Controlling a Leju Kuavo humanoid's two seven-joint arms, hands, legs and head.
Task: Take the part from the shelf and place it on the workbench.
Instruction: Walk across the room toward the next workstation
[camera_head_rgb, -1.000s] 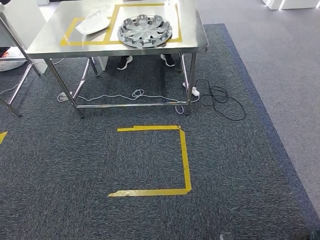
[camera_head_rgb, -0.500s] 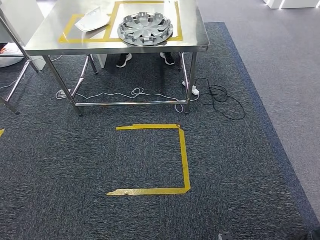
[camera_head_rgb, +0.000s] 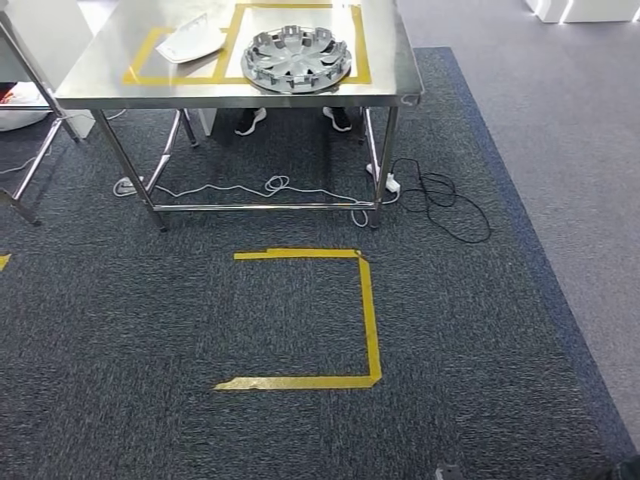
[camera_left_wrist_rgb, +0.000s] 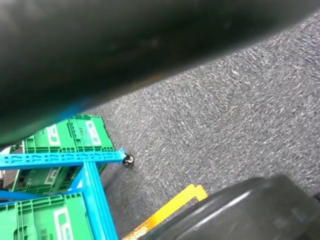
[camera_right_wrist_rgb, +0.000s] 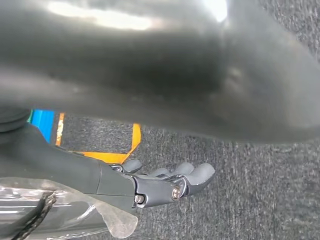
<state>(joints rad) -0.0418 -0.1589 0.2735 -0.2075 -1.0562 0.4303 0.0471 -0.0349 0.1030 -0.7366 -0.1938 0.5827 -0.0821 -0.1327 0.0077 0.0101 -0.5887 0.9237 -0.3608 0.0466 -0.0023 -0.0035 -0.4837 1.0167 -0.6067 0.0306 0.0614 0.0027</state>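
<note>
1. Your hubcap (camera_head_rgb: 296, 58) lies flat on the bench (camera_head_rgb: 377, 85), at 12 o'clock in the head view. It sits inside a yellow tape frame (camera_head_rgb: 361, 50).
2. A white part (camera_head_rgb: 190, 42) lies on the same bench at 11 o'clock, just beside the hubcap but apart from it, within its own tape outline.
3. Your right hand (camera_right_wrist_rgb: 166, 182) hangs over the carpet (camera_head_rgb: 226, 430). Its fingers (camera_right_wrist_rgb: 198, 175) are stretched out straight and lie close together, released, with nothing between them.
4. So the hubcap rests on the bench top, in no grasp of those fingers.
5. A clear plastic film (camera_right_wrist_rgb: 113, 220) lies against the wrist behind that hand. A large grey blur hangs close to the right wrist camera; you cannot tell what it is.
6. Left hand: you cannot tell how its fingers stand, because dark blurred shapes crowd the left wrist view.
7. That view also gives you the blue shelf (camera_left_wrist_rgb: 68, 158) with green crates (camera_left_wrist_rgb: 71, 135) in it, and a small caster (camera_left_wrist_rgb: 128, 160) at its corner on the carpet.
8. Under the bench, at 12 o'clock, stand a person's shoes (camera_head_rgb: 249, 122).
9. A black cable (camera_head_rgb: 445, 205) loops on the carpet at 1 o'clock, near the bench leg.
10. A yellow floor marking (camera_head_rgb: 369, 320) forms an open square in the middle of the head view, between you and the bench.
</note>
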